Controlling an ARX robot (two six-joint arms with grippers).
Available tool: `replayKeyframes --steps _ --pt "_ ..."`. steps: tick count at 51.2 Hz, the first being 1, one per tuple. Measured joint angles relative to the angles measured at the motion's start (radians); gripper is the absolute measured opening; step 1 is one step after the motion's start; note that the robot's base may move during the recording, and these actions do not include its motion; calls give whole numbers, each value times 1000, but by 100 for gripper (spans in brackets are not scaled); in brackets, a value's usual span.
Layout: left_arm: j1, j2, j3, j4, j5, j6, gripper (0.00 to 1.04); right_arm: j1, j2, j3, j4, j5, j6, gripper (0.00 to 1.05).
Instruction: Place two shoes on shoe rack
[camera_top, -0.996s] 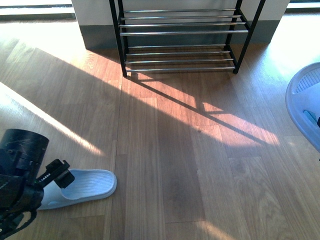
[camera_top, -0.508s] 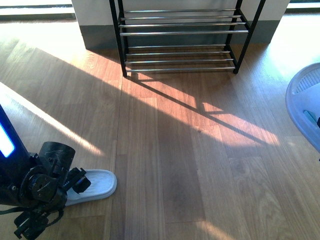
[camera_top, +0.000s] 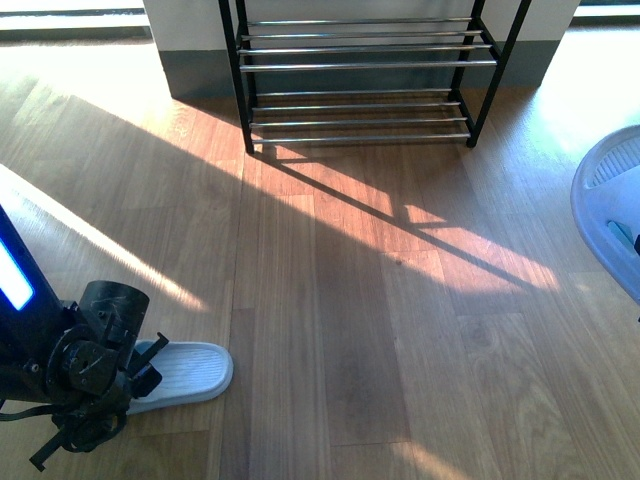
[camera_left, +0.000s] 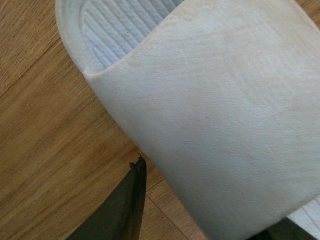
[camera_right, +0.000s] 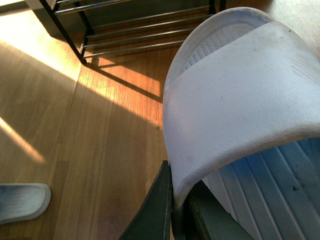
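Note:
A pale blue slide (camera_top: 190, 370) lies on the wooden floor at the lower left of the front view. My left gripper (camera_top: 140, 362) is down over its front part, open. In the left wrist view the slide's strap (camera_left: 220, 115) sits between the spread fingers (camera_left: 129, 200). My right gripper (camera_right: 176, 200) is shut on the strap edge of a second pale blue slide (camera_right: 240, 110), held above the floor; only part of it shows in the front view. The shoe rack (camera_top: 360, 70) stands against the far wall, its chrome bars bare, and also shows beyond the held slide (camera_right: 145, 35).
The slide in my right gripper juts in at the right edge of the front view. Sunlit and shadowed wooden floor (camera_top: 380, 300) stretches between me and the rack. The slide on the floor (camera_right: 22, 200) shows in the right wrist view too.
My left arm has swung in and down over the slide on the floor, now covering its front half. The slide itself has not moved.

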Motion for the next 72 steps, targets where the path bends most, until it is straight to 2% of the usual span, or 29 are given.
replayKeyframes --steps 4,8,15,21,35,39,47,52,64,72 --pt "2 0 0 1 0 0 29 0 0 0 0 0 0 1" --pt "7 -4 -6 3 -5 4 16 0 0 0 0 0 0 1" --pt "15 -45 -55 18 -29 44 2 0 0 0 0 0 0 1" --pt "15 -173 -159 97 -118 189 2 0 0 0 0 0 0 1" --pt "21 -671 -489 285 -153 600 2 0 0 0 0 0 0 1" --pt "21 -882 -615 293 -172 797 2 0 0 0 0 0 0 1" --pt "15 -1202 -750 199 -172 1031 2 0 0 0 0 0 0 1" --pt "-10 -1500 -824 20 -175 1146 2 0 0 0 0 0 0 1" --pt "-72 -1996 -882 -335 -239 1183 2 0 0 0 0 0 0 1" --pt "-77 -2087 -888 -359 -245 1182 2 0 0 0 0 0 0 1"
